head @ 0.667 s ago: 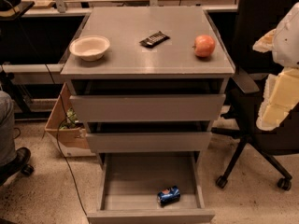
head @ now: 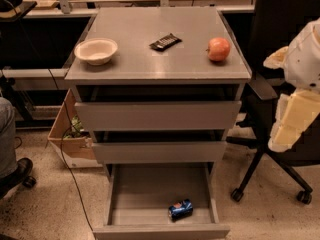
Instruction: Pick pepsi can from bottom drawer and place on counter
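- The bottom drawer point(head: 160, 231) is pulled fully out toward the near edge, with its flat front lowest in view and its floor exposed.
- The pepsi can point(head: 180, 209) lies on its side on the drawer floor, in the near right part, just behind the drawer front. Its blue body runs roughly left to right, and nothing is touching it.
- 2 shallower drawers sit above it. The middle drawer point(head: 159, 152) and the top drawer point(head: 158, 115) each stand slightly forward of the cabinet, leaving a dark gap above each front.
- On the floor to the left, a cardboard box point(head: 69, 142) sits against the cabinet side, and a dark cable point(head: 64, 149) trails down past it.
- At the left edge, a person's trouser leg and a dark shoe point(head: 15, 172) are partly in frame.
- The gripper point(head: 291, 128) hangs at the right edge, at about the height of the upper 2 drawers. It is well apart from the can and outside the cabinet. It is spread wide open, and it carries nothing visible.
- A black office chair point(head: 280, 59) stands behind the gripper, with its wheeled base on the floor to the right.
- The counter point(head: 150, 64) is the grey top surface of the cabinet. It carries 3 items: a white bowl point(head: 96, 50) at the left, a dark snack bar point(head: 165, 42) near the middle, and a red fruit point(head: 218, 49) at the right, all set apart from one another.
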